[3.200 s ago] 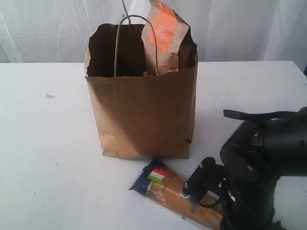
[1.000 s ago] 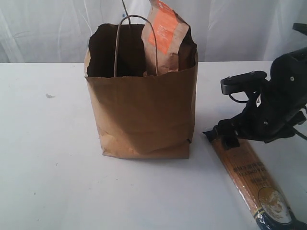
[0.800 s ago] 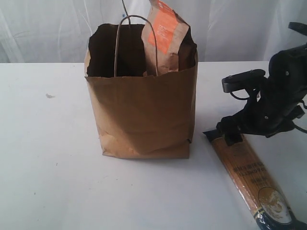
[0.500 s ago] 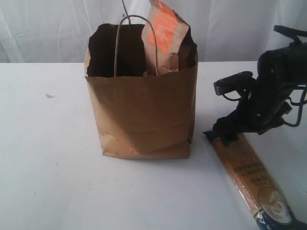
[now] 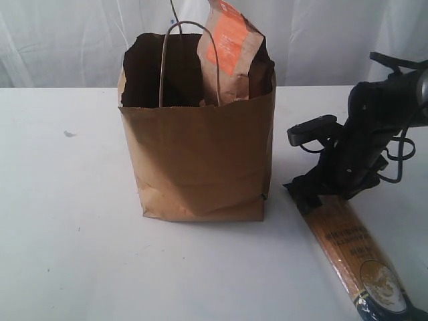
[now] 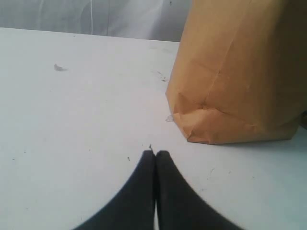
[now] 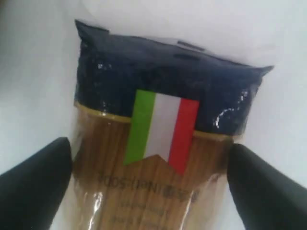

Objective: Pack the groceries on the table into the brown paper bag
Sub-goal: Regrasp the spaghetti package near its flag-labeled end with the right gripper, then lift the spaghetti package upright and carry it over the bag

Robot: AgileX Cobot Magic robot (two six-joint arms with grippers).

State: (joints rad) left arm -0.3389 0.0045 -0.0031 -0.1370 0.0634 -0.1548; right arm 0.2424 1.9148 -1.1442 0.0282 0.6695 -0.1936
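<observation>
one spaghetti pack [image 5: 351, 249] flat on the bench [image 5: 67, 221], right of the bag [image 5: 200, 160].
the right tool [image 7: 151, 187] straddles its dark end, fingers [image 7: 33, 177] spread either side, not clamping. a pouch [image 5: 231, 53] pokes from the bag. the left tool [image 6: 155, 158] sits clenched, empty, well away from the bag.

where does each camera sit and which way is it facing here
Exterior: off the arms, facing the brown paper bag on the table; right gripper shows.
Left wrist: low over the table, facing the bag's base; shut left gripper shows.
Right wrist: looks onto the spaghetti pack between open fingers.
Shared: bag in exterior and left wrist; pack in exterior and right wrist.
</observation>
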